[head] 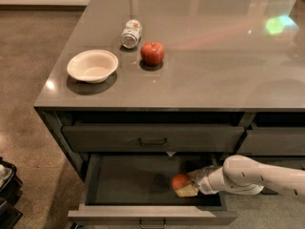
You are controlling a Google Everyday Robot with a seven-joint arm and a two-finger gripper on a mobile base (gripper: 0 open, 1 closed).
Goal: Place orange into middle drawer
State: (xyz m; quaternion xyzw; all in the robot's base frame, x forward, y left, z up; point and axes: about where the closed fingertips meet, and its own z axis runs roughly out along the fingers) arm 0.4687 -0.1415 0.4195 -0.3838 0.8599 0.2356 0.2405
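The orange (178,180) sits low inside the open middle drawer (125,181), right of its centre. The drawer is pulled out, showing a dark boxy inside and a flat front with a small handle (152,222). My gripper (185,184) reaches into the drawer from the right on a white arm (248,175). Its tan fingers (188,191) are open at the orange's right side.
On the grey counter (214,75) stand a red apple (152,53), a can lying on its side (131,33) and a white bowl (92,66). The top drawer (152,138) above is closed. Another closed drawer (271,142) is to the right. A dark object (7,190) stands on the floor at left.
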